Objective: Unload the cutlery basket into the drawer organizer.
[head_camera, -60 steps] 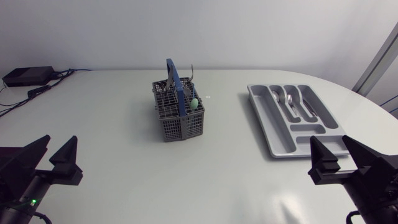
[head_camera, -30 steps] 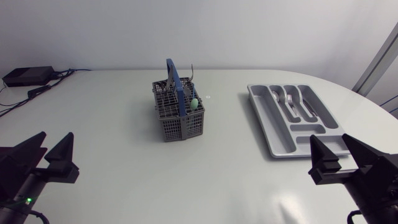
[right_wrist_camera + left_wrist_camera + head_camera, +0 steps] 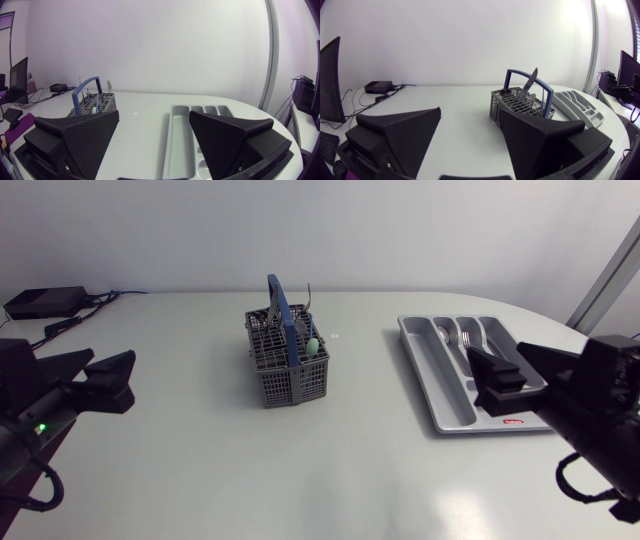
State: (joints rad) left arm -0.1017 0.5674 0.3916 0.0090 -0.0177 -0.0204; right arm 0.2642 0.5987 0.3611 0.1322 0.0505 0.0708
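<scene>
Both my arms have come up off the near corners of the worktop (image 3: 210, 470) in the last second, and the unloading looks set to begin in earnest. My left gripper (image 3: 470, 111), which sat low at the near left corner, has swung inward and forward along the left side. It now faces the cutlery basket (image 3: 288, 368) but stands well apart from it, fingers spread and nothing between them. My right gripper (image 3: 154, 113), equally wide open and empty, has moved in from the near right corner. In the head view it now shows over the near end of the drawer organizer (image 3: 416, 366), whose long compartments run straight ahead of it in its own wrist view. The basket has not shifted: it stands upright at the middle of the worktop with its blue handle (image 3: 283, 315) raised. A knife (image 3: 530, 82) leans out of it, and a pale green piece (image 3: 313, 345) shows at its right side. Forks (image 3: 465, 340) already lie in one of the organizer's far slots, so I judge the job partly done, with several pieces left in the basket. Neither gripper has touched anything yet. I judge the right arm likelier to make the next pick, though it must close the gap and come down over the basket first.
</scene>
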